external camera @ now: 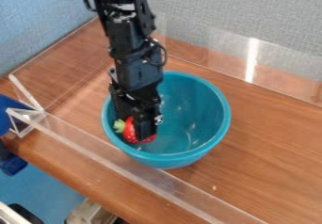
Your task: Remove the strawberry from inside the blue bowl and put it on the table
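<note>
Red strawberry (132,127) pinched in the closed gripper (138,130) inside the blue bowl (201,115); lift straight up, clearing the near-left rim, before heading for the table (270,143).

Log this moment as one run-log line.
claw: shut on strawberry | location: inside blue bowl | table: strawberry not placed yet

1. Even, fairly bright light is falling across the table (270,101), with no harsh shadows showing.
2. Pale glare is streaking the acrylic wall (270,54) behind the blue bowl (201,115).
3. Soft highlights are glinting inside the bowl's glossy floor.
4. The dark arm (126,40) above the bowl is losing detail.
5. The whole picture is looking coarse and slightly soft.
</note>
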Controlling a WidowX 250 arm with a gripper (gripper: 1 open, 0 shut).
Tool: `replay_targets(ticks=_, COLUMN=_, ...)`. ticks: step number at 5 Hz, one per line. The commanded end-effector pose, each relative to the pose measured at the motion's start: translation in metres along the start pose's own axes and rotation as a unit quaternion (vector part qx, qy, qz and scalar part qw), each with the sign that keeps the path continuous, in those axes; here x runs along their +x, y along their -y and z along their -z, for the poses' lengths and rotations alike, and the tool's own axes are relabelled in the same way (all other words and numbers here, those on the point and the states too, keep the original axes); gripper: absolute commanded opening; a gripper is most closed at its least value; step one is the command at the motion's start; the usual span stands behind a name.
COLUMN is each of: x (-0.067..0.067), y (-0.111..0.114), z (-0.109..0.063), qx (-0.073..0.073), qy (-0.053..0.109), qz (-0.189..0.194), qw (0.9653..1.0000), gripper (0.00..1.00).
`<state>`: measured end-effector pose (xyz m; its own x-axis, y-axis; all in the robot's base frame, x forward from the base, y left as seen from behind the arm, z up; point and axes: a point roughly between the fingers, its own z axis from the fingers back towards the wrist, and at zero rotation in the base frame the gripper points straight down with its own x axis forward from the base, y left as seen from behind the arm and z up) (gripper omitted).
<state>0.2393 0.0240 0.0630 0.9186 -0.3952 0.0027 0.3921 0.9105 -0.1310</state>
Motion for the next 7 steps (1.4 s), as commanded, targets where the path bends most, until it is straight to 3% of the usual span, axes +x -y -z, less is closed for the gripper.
replay_targets(ticks=1, x=0.006, y=-0.008, z=-0.015, qx=0.017, qy=0.026, qz=-0.002, qw=0.9995, gripper=0.0)
replay_targets(ticks=7, x=0.0, y=-0.015, z=-0.031, qx=0.021, qy=0.031, qz=0.005, qw=0.9993, gripper=0.0)
